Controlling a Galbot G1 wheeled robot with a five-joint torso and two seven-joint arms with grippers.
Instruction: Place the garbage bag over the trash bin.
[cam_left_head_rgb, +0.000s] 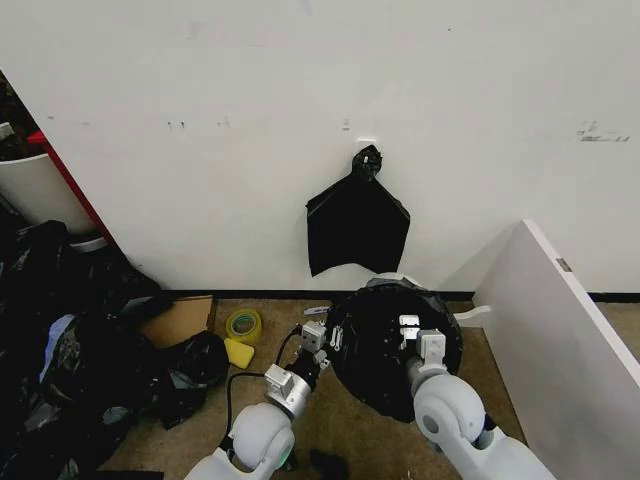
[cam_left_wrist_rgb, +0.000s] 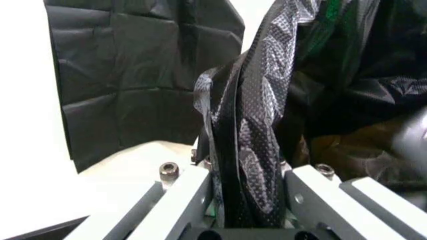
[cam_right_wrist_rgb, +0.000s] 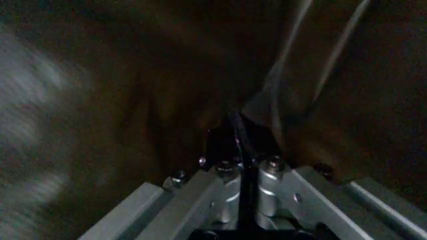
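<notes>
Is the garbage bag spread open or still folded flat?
Spread open: garbage bag balloons round, stretched between left pincer and right pincer.

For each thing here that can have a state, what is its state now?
garbage bag: spread open, draped over the trash bin, held at both sides.
trash bin: almost wholly covered.
left gripper: shut on a bunched fold of the bag.
right gripper: shut on the bag.
flat black bag: hanging on the wall.

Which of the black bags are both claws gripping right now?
The garbage bag opened out over the trash bin between the left claw and right claw, not the flat bag hanging on the wall or the heap at left.
</notes>
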